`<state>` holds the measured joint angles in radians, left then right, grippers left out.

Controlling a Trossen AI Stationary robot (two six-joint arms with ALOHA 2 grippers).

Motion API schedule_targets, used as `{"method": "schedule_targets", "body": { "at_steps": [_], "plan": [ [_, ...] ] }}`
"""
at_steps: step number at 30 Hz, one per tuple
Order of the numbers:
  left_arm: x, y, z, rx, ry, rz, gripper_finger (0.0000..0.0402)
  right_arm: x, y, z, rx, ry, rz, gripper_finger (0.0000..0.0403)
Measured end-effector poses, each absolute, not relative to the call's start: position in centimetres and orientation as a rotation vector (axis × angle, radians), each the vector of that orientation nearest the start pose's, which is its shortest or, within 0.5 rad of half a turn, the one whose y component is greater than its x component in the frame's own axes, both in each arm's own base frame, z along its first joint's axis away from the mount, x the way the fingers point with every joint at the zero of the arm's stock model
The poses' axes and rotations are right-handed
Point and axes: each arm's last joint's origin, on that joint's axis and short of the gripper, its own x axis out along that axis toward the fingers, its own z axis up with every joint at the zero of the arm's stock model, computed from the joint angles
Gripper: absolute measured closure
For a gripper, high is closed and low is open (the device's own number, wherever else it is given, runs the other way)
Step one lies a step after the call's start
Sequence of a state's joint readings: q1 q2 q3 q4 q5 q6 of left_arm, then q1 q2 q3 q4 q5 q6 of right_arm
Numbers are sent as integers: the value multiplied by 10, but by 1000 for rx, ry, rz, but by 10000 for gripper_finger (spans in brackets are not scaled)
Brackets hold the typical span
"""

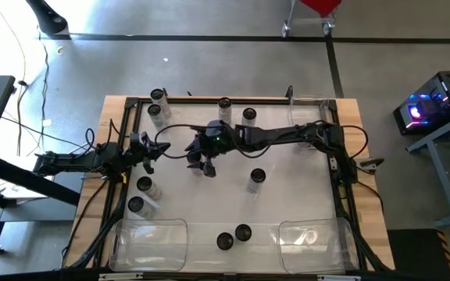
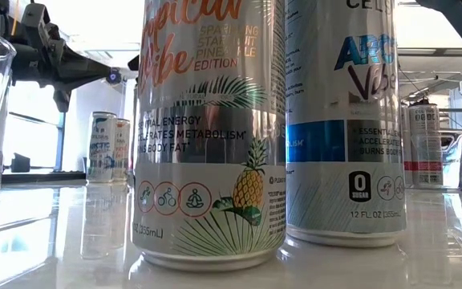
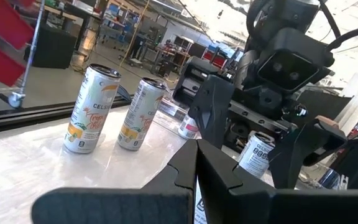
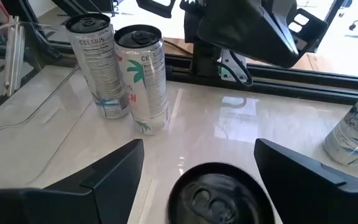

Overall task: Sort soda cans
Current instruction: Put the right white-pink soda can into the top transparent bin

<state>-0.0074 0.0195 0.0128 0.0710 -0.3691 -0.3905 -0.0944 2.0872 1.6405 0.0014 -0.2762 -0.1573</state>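
Note:
Several soda cans stand upright on the table: two at the far left (image 1: 157,103), two at the far middle (image 1: 237,109), one right of centre (image 1: 258,178), two at the near left (image 1: 141,195), and two by the near edge (image 1: 233,236). My right gripper (image 1: 205,162) reaches to the table's middle and is open. It hangs over another can, whose dark top (image 4: 219,193) shows between the fingers, one on either side (image 3: 253,152). I cannot tell whether they touch it. My left gripper (image 3: 196,168) is shut and waits left of centre (image 1: 145,148), pointing at the right gripper.
Two clear plastic bins sit at the near edge, one at the left (image 1: 151,242) and one at the right (image 1: 311,238). A black frame rail (image 1: 233,100) runs around the table. The two near-edge cans (image 2: 207,136) fill the low view. Cables trail along both arms.

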Motion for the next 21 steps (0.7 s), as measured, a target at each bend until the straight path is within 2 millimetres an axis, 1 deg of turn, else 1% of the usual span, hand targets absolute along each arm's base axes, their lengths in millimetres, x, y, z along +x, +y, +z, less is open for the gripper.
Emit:
{"method": "schedule_targets", "body": {
  "at_steps": [3, 10, 15, 21],
  "plan": [
    [96, 10, 173, -398, -133, 345, 400, 482, -40, 240, -72, 423, 208, 94],
    [96, 10, 173, -398, -133, 345, 400, 480, -47, 237, -66, 455, 196, 55],
    [96, 10, 173, -398, -133, 345, 400, 480, -46, 237, -77, 463, 198, 50],
    [96, 10, 173, -398, -133, 345, 400, 479, -39, 234, -154, 483, 217, 50]
  ]
}}
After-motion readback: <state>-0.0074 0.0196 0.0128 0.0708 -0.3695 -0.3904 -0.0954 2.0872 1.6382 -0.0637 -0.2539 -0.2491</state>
